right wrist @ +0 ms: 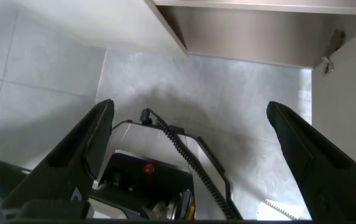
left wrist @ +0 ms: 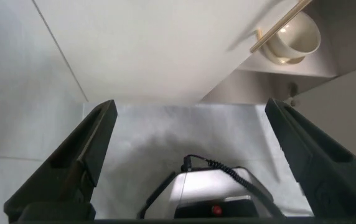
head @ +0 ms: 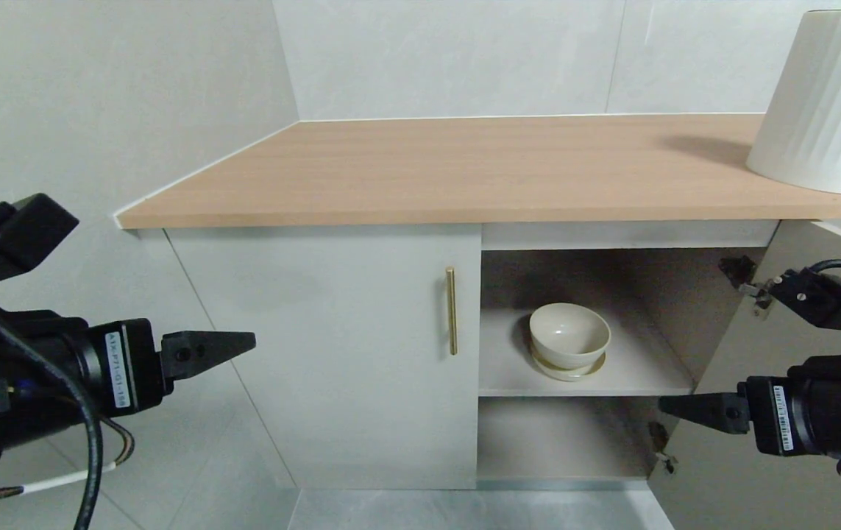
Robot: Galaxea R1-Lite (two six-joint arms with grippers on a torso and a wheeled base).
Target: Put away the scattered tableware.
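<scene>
Seen from the wrists, left tool [left wrist: 189,109] and right tool [right wrist: 190,109] gape wide, empty; the head view has a bowl [head: 569,335] on a saucer [head: 567,369].

1. We are counting one bowl [head: 569,335].
2. We are counting one plate [head: 569,370], lying under that bowl.
3. We are counting two grippers: the left gripper [head: 240,344] and the right gripper [head: 674,405].
4. We are counting one cupboard [head: 611,235] with two doors: the closed door [head: 332,353] and the open door [head: 714,486].
5. We are finding one handle [head: 451,311], a gold bar.
6. We are counting two shelves: the upper shelf [head: 644,361] and the lower shelf [head: 560,442].
7. We are making out two hinges: the upper hinge [head: 738,271] and the lower hinge [head: 660,442].
8. We are counting one worktop [head: 464,169].
9. We are counting one white ribbed tub [head: 828,103].
</scene>
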